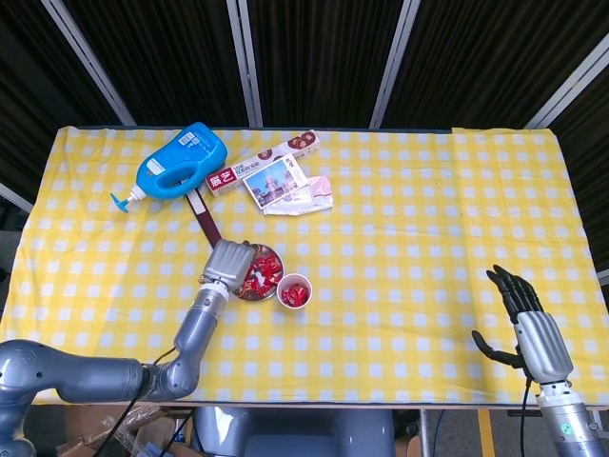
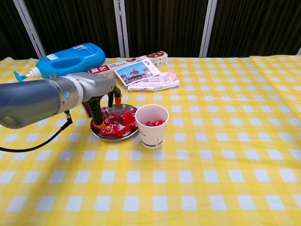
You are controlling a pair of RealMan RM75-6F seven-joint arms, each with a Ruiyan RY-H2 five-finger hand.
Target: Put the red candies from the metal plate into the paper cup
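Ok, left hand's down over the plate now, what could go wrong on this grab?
The left hand hangs low over the metal plate, fingertips among the red candies; it may push some out or shift the plate. The paper cup stands right beside the plate, so a sideways swing could tip it.

Left hand [image 1: 228, 264] covers the near-left part of the round metal plate [image 1: 270, 251]; whether its fingertips grip a red wrapped candy [image 2: 126, 116] cannot be told.
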